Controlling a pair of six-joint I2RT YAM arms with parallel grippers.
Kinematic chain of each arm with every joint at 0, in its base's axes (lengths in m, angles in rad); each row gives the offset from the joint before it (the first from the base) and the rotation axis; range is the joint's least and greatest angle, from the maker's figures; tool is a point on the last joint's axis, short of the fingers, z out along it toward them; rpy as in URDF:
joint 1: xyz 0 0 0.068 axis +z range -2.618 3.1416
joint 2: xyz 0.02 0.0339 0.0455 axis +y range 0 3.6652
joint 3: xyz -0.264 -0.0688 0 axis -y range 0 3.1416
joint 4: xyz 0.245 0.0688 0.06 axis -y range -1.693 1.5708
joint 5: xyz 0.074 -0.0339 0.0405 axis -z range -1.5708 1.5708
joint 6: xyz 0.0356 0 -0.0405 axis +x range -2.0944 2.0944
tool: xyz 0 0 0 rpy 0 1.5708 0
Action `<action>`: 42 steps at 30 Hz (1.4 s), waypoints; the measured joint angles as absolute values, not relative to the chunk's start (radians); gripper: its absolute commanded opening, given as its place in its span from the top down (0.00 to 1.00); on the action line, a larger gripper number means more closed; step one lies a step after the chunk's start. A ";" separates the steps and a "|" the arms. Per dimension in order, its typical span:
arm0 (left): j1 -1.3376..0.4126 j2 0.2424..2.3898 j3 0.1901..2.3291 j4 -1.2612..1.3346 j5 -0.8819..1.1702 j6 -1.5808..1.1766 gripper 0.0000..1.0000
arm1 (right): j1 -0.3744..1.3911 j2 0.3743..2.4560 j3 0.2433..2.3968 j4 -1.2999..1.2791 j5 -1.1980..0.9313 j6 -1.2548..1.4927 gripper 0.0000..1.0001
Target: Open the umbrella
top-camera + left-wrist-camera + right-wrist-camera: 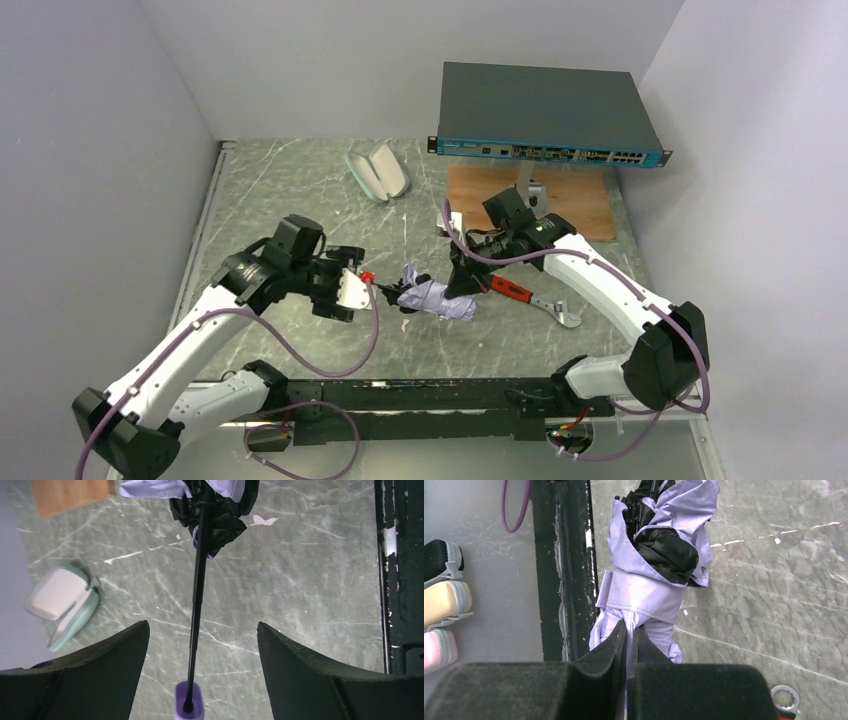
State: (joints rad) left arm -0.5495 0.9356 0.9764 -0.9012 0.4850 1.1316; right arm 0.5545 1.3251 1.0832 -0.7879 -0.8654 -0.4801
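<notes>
The umbrella [437, 299] is still folded. Its canopy is a crumpled bundle of pale lavender fabric with black lining showing, near the middle of the grey marbled worktop [280, 190] between the 2 arms. The bundle is held up above the surface. Its thin black shaft [198, 580] is drawn out of the bundle toward the left arm and ends in a small lavender handle [189, 705]. The left claw [202, 630] stands wide apart, with shaft and handle in the gap and neither finger touching them. The right claw [630, 630] is pinched together on the lavender fabric at the end of the bundle away from the shaft. Near that claw lies a wrench [535, 300] with a red grip. Toward the back wall an open mint-green case [378, 172] rests on the worktop. To its right, a dark network switch [545, 115] sits raised above a wooden board [575, 200].
</notes>
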 measured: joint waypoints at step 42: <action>-0.689 1.140 0.982 -0.775 0.521 0.847 1.00 | 0.795 1.234 0.991 -0.561 -0.586 -0.588 0.05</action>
